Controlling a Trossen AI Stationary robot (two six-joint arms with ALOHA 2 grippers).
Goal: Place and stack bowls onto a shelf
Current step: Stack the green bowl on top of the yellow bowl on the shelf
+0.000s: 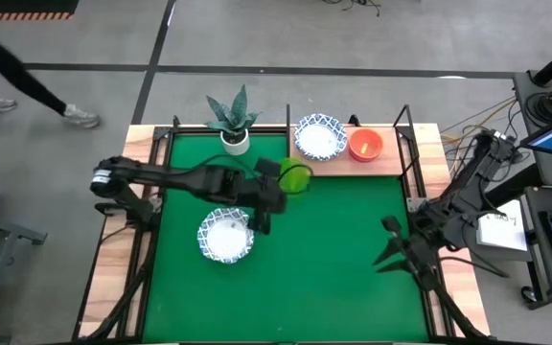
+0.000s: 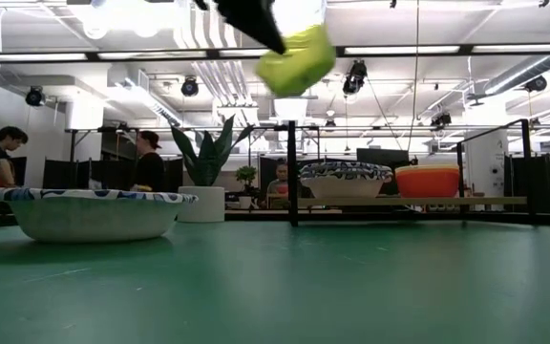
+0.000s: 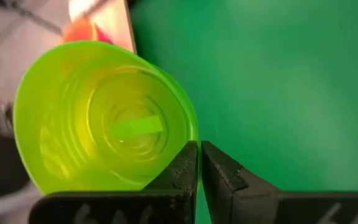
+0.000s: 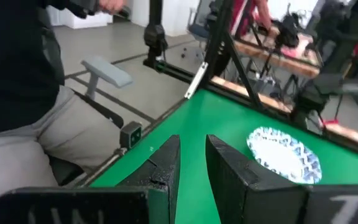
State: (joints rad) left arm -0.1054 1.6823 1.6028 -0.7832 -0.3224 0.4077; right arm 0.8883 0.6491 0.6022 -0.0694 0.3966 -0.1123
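Note:
My left gripper (image 1: pixel 281 184) is over the middle of the green mat, shut on a yellow-green bowl (image 1: pixel 296 177) that hangs high above the mat in the low view (image 2: pixel 296 57). One white bowl with a blue rim (image 1: pixel 226 237) rests on its base on the mat, nearer than the gripper. On the wooden shelf (image 1: pixel 405 153) at the far edge stand another blue-rimmed white bowl (image 1: pixel 319 137) and a red bowl (image 1: pixel 365 145). My right gripper (image 1: pixel 389 243) waits open at the mat's right edge. My left gripper (image 3: pixel 199 155) pinches the yellow-green bowl's rim (image 3: pixel 193 134), one finger (image 3: pixel 182 168) inside the bowl and one (image 3: pixel 222 171) outside. The bowl is lifted clear of the mat and tilted, its opening turned toward the wrist camera.
A white pot with a spiky plant (image 1: pixel 233 123) stands at the far edge, left of the shelf. The shelf's black frame posts (image 2: pixel 292 172) rise at its ends. Bare mat (image 1: pixel 333 268) lies between the two arms. People show in the room beyond.

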